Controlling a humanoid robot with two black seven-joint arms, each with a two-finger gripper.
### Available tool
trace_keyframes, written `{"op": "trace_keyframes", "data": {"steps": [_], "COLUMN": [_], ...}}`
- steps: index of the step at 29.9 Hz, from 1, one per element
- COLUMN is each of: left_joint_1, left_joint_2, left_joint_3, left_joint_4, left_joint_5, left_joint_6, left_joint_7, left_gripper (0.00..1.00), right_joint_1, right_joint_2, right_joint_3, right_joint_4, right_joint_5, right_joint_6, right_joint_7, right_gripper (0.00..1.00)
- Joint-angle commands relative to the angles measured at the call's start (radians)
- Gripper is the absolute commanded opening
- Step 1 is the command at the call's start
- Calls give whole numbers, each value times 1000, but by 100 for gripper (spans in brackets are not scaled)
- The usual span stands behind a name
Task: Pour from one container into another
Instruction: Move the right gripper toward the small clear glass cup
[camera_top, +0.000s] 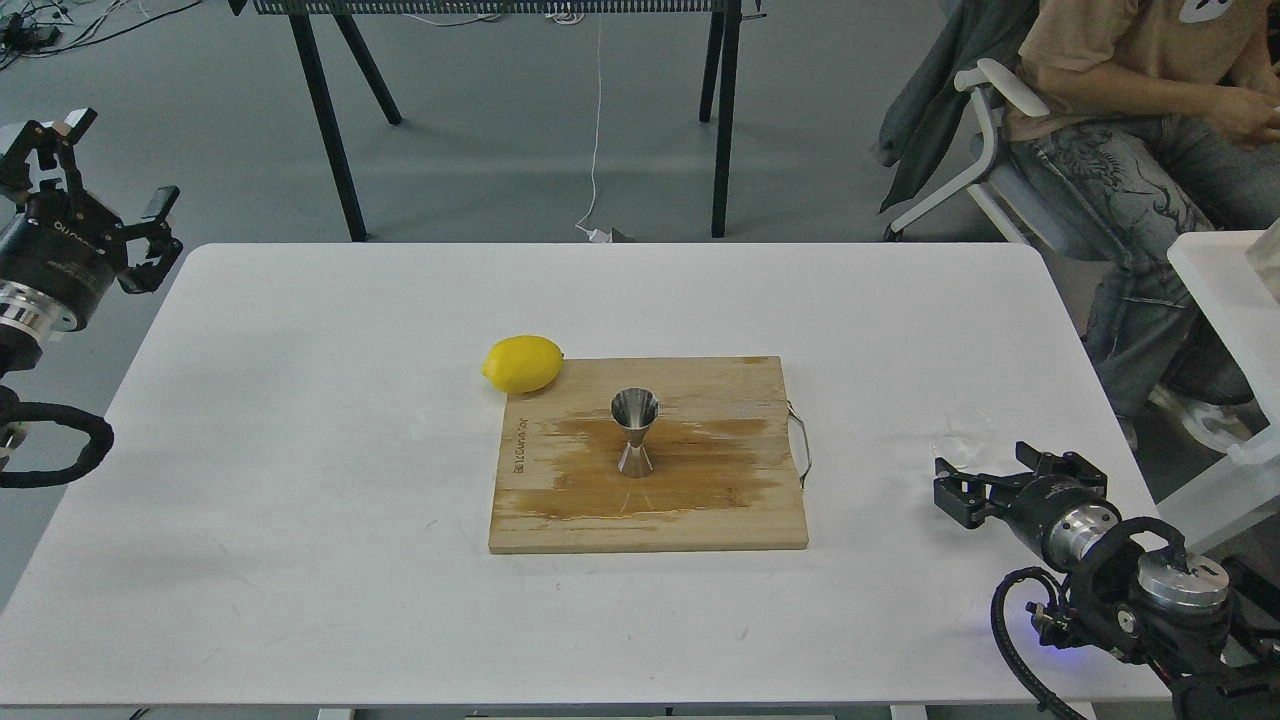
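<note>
The small clear cup (962, 433) stands on the white table near the right edge, faint against the surface. My right gripper (985, 478) is open just in front of it, fingers spread and pointing toward the cup, not touching it. The steel jigger (635, 431) stands upright in the middle of the wooden cutting board (700, 500), on a dark wet stain. My left gripper (105, 170) hangs open off the table's far left corner, holding nothing.
A yellow lemon (522, 363) rests against the board's far left corner. The board has a metal handle (800, 440) on its right side. A seated person (1130, 120) and a chair are beyond the table's right side. A white bin (1230, 300) stands at the right.
</note>
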Motion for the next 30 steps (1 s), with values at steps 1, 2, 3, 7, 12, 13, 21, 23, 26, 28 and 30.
{"op": "trace_keyframes", "data": {"steps": [1,2,3,7,12,13,21,23,26,28,30], "left_joint_1": [0,0,0,2,2,2,11,12,12,12,12], "left_joint_2": [-2,-5,-6,-6,-6,-6,-6,-6,-6,-6,-6], "left_joint_3": [-1,-1,-1,-1,-1,-1,-1,-1,-1,-1,-1], "left_joint_4": [0,0,0,0,0,0,2,2,2,2,11], "left_joint_5": [0,0,0,0,0,0,0,0,0,0,0], "left_joint_6": [0,0,0,0,0,0,0,0,0,0,0], "left_joint_7": [0,0,0,0,0,0,0,0,0,0,0], "left_gripper": [92,92,92,92,92,92,92,92,92,93,93], "right_joint_1": [21,28,34,51,68,70,68,68,68,68,67], "right_joint_2": [12,16,21,44,70,73,78,79,79,79,79], "right_joint_3": [0,0,-1,-1,-1,-1,-1,-1,-1,-1,-1], "right_joint_4": [-25,-36,-45,-71,-97,-97,-99,-97,-97,-99,-97], "right_joint_5": [0,-2,-8,-29,-49,-51,-57,-71,-79,-79,-79], "right_joint_6": [-5,-5,-5,-16,-16,-16,-15,-15,-15,-13,-12], "right_joint_7": [-1,-1,-1,-1,-2,-2,-1,-1,-1,-1,-1], "right_gripper": [96,96,96,95,93,91,73,66,62,60,57]}}
